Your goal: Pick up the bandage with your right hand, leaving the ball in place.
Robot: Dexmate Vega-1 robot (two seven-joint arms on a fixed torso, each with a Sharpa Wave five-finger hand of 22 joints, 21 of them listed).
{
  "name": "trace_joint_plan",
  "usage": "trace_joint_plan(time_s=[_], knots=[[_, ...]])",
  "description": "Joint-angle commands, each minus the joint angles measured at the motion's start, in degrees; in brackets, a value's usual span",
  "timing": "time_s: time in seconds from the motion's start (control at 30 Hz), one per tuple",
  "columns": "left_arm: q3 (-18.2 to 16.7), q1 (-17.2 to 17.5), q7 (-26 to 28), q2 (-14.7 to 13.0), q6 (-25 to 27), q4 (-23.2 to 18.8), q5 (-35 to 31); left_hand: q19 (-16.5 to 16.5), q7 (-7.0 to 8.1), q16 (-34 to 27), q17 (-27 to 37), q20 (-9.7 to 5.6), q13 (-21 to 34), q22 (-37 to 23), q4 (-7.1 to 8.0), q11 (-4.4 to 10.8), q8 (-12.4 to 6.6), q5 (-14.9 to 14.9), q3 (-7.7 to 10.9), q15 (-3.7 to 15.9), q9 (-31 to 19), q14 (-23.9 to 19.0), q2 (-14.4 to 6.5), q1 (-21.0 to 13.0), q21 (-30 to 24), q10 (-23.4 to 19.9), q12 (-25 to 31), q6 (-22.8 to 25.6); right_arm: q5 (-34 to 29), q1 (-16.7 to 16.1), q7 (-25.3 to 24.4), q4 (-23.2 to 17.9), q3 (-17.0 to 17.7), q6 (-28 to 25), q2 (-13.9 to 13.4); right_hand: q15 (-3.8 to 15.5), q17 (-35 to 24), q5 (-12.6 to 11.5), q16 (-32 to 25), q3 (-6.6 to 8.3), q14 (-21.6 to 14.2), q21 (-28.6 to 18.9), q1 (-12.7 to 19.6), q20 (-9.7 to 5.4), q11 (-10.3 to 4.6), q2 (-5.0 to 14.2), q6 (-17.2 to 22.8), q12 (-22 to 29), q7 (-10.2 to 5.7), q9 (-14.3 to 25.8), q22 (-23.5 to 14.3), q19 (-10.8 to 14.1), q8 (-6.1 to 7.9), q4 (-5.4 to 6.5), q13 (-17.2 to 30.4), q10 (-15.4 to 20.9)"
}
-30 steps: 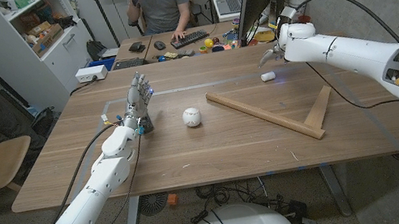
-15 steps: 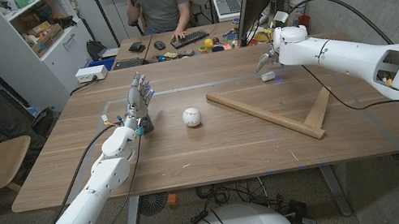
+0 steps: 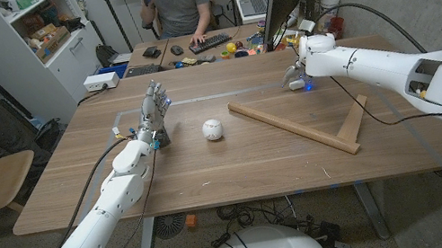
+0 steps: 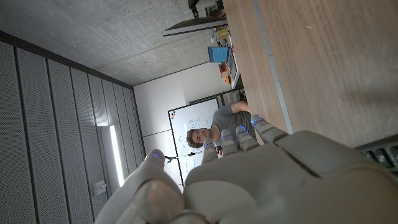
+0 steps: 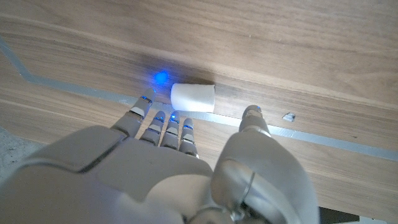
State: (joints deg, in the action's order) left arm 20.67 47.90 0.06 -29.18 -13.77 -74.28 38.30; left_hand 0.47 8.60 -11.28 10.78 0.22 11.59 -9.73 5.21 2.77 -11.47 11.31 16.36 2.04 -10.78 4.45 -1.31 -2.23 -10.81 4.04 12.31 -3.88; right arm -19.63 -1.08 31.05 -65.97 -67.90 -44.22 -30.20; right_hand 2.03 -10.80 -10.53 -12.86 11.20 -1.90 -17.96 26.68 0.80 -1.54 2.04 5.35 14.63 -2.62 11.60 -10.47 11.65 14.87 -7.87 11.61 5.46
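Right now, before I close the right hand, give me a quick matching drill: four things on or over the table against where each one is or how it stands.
Things:
1. bandage
2. ball
3. left hand
4. wooden frame

Places or states:
A. mid-table, beside the raised hand
B. lying past the right hand fingertips, ungripped
C. fingers up, holding nothing
D. lying slantwise, between ball and right arm

Pairs: 1-B, 2-A, 3-C, 4-D

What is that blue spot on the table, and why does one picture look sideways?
Right wrist view: a small blue glow on the wood beside the bandage, just past the right hand. Left wrist view: the camera is turned, so the table sits at the right side.
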Motion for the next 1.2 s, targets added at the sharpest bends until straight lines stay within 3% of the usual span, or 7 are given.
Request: trace_joint_plan(time_s=[0.03,0.3,0.5,0.73,0.87,1.0,1.2], knots=[[-0.05,0.06,0.15,-0.06,0.02,-0.1,0.0,0.34,0.21,-0.1,0.16,-0.26,0.11,-0.32,-0.17,-0.22,-0.27,0.15,-0.04,0.75,-0.21,0.58,-0.05,-0.32,-0.19,0.26,-0.03,0.62,0.0,-0.56,-0.35,2.81,-0.1,1.12,1.34,3.68,-0.07,-0.56,-0.56,1.47,-1.96,0.11,3.39,-1.08,-0.83,1.21,1.69,0.2,-0.71,0.22,-0.17,1.77,0.54,-0.93,0.22,0.68],[0.1,-0.27,-0.48,0.16,-0.1,0.27,0.18,0.52,0.19,-0.17,0.19,-0.3,0.11,-0.33,-0.06,-0.15,-0.57,0.16,-0.19,0.83,-0.22,0.41,-0.05,-0.14,-0.26,-0.04,0.07,1.59,-0.07,-1.55,-1.89,2.14,0.39,-0.05,1.13,6.49,-1.29,-1.39,-4.25,4.89,-12.54,-1.8,16.32,-4.46,-2.86,5.12,6.91,2.41,-2.38,0.88,-0.79,9.37,1.54,-2.15,1.4,5.62],[0.13,-0.29,-0.49,0.2,0.02,0.2,0.24,0.78,0.25,-0.23,0.22,-0.37,0.12,-0.34,0.16,-0.15,-0.76,0.18,-0.39,0.83,-0.23,0.28,-0.05,0.18,-0.35,-0.47,0.22,2.29,-0.5,-2.38,-3.75,0.89,0.6,-1.49,0.95,10.2,-5.28,-1.56,-11.0,4.99,-20.59,-6.24,25.2,-7.11,-4.47,6.56,10.58,6.46,-3.83,1.99,-2.15,17.73,2.96,-1.99,3.57,11.94],[0.13,-0.28,-0.33,0.24,0.31,0.2,0.35,0.9,0.11,-0.28,0.25,-0.49,0.13,-0.35,0.37,0.0,-0.82,0.19,-0.59,0.88,-0.24,0.17,-0.01,0.47,-0.38,-0.65,0.27,2.67,0.07,-3.73,-7.04,-1.5,2.41,-2.96,0.33,11.44,-18.75,-0.92,-26.96,2.19,-34.74,-15.26,38.04,-10.99,-7.58,7.44,22.64,19.66,-5.66,7.03,-6.63,22.28,9.01,-1.27,12.31,23.53],[0.09,-0.25,-0.23,0.3,0.42,0.24,0.45,0.94,0.12,-0.31,0.26,-0.52,0.13,-0.35,0.43,-0.08,-0.82,0.2,-0.66,0.89,-0.25,0.1,0.0,0.56,-0.38,-0.66,0.26,2.75,0.25,-4.63,-8.89,-3.27,3.21,-3.54,-0.24,11.55,-23.7,-0.51,-31.84,1.12,-41.56,-22.86,43.11,-12.03,-9.57,7.63,29.02,27.53,-6.14,11.41,-10.64,24.07,13.14,-0.66,18.85,28.01],[0.06,-0.33,-0.46,0.39,0.28,0.49,0.59,0.95,-0.01,-0.29,0.27,-0.51,0.13,-0.35,0.55,-0.11,-0.8,0.22,-0.77,0.9,-0.25,0.14,0.0,0.7,-0.38,-0.71,0.27,2.84,0.62,-5.57,-10.74,-4.73,4.13,-3.82,-0.79,11.45,-26.63,-0.27,-34.39,-0.04,-46.28,-30.07,45.4,-12.27,-9.87,7.73,33.86,33.11,-6.45,15.45,-14.15,24.67,17.09,0.09,23.37,31.95],[0.05,-0.4,-0.53,0.41,0.35,0.67,0.67,1.02,-0.13,-0.28,0.3,-0.55,0.14,-0.36,0.73,0.04,-0.78,0.25,-0.95,0.85,-0.26,0.16,0.02,0.91,-0.38,-0.69,0.24,2.99,0.78,-5.76,-11.04,-7.06,4.6,-4.21,-2.19,11.36,-27.92,-0.16,-36.05,-0.26,-49.02,-34.5,47.11,-12.69,-10.24,8.25,35.52,34.62,-6.17,16.11,-16.1,25.09,18.18,0.26,23.57,34.23]])
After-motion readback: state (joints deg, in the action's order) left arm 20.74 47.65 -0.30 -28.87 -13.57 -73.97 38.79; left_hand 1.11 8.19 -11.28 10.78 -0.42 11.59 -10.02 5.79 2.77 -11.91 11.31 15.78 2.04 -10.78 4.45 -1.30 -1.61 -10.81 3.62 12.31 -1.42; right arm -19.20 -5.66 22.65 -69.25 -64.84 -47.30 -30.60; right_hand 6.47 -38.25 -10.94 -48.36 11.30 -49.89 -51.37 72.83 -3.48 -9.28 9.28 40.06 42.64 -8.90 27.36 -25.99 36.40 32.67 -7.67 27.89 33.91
